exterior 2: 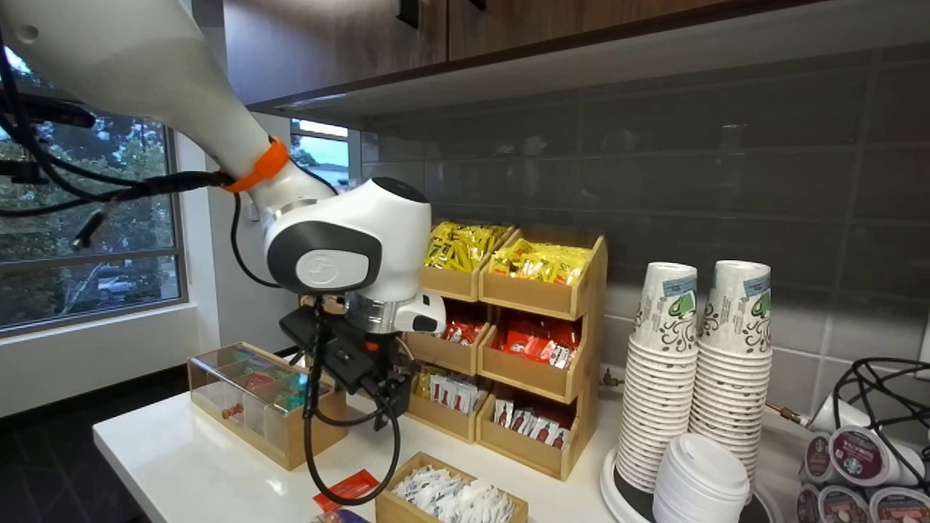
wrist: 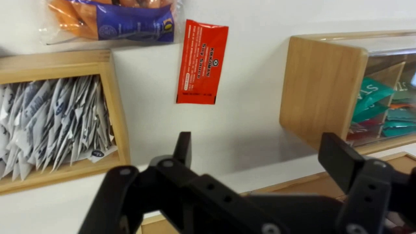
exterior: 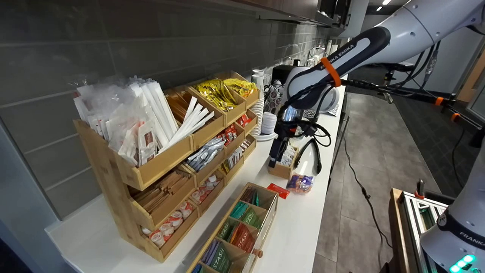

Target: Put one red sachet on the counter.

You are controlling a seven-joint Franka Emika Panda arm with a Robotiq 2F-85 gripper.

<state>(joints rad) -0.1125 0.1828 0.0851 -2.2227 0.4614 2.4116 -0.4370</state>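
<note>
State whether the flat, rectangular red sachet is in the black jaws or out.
Out: the red rectangular sachet lies flat on the smooth white counter, apart from the open black jaws.

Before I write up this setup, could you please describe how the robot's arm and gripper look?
The arm is whitish with black covers, FRANKA EMIKA lettering, an orange band and black cables. The gripper is black, with two blocky fingers on jointed links.

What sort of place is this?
Probably an office break room or shared coffee station: stacked paper cups, coffee pods and a tiered wooden packet rack all point that way.
</note>
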